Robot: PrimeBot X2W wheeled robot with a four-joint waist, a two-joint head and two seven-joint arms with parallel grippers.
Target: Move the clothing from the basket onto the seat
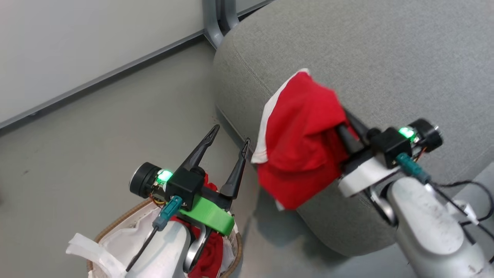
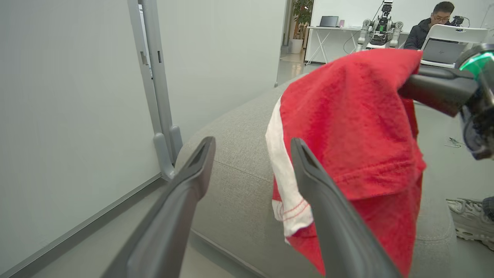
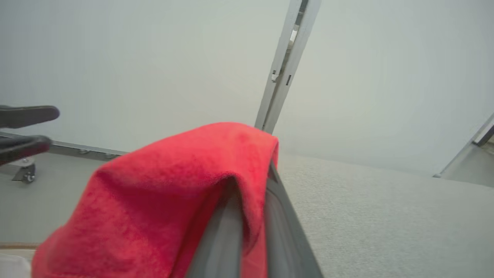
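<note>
Clothing, a red garment with white trim, hangs draped over the closed fingers of the right claw, which pinches it at the rounded front edge of the grey seat; whether the cloth touches the cushion cannot be told. More red cloth lies in the basket at the lower left, on its white liner. Above the basket the left claw hangs wide open and empty, over the grey floor.
</note>
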